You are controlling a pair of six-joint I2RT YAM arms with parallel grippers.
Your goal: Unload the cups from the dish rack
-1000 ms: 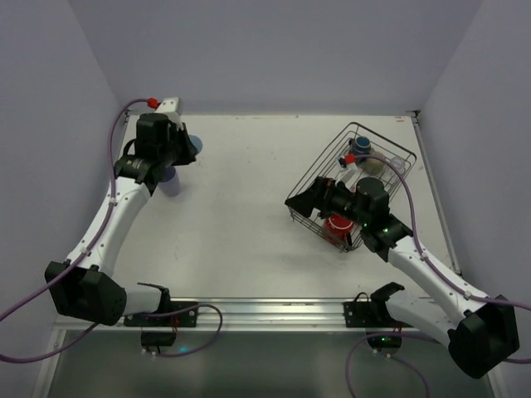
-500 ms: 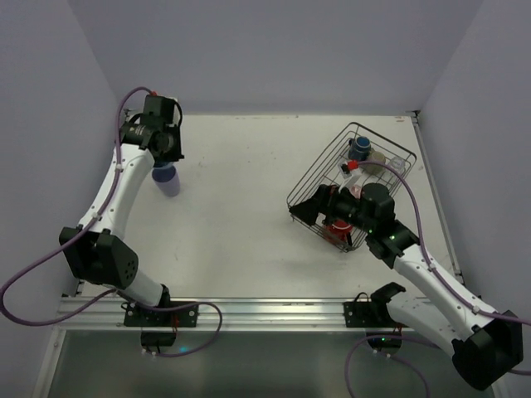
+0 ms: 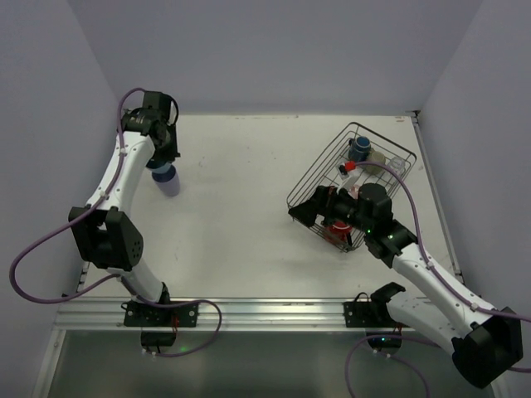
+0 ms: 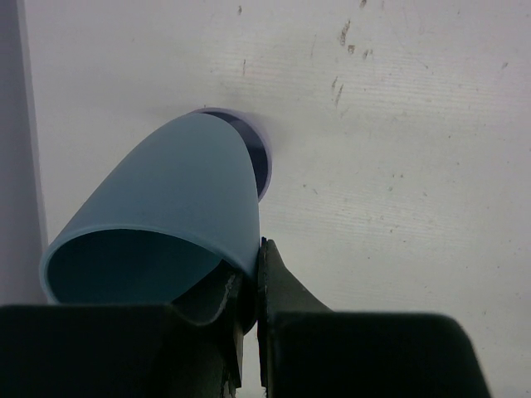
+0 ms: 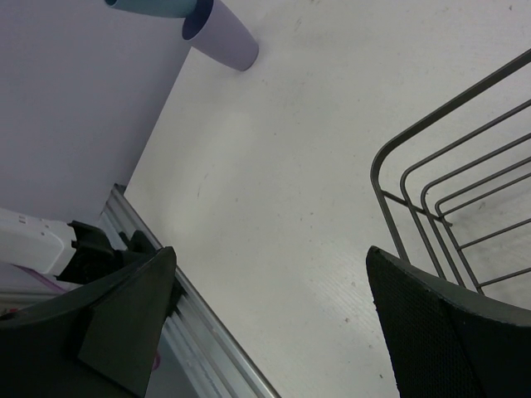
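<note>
Three lilac walls point(image 3: 274, 58) are enclosing your scuffed white table point(image 3: 249, 191); far from the dish rack point(image 3: 315, 178), left gripper point(image 4: 249, 274) is pinching the light blue cup point(image 4: 182, 199); right gripper point(image 5: 265, 257), beside it, is gaping.

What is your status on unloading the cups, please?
Left gripper shut on light blue cup, tilted, base at lavender cup's mouth. Right gripper open, empty, at dish rack edge. Red cup, dark blue cup in rack.

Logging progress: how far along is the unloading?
Done: a lavender cup stands on the table. In hand: the left gripper holds the light blue cup over it. Left: the red cup, dark blue cup and others sit in the dish rack, right gripper open beside it.
</note>
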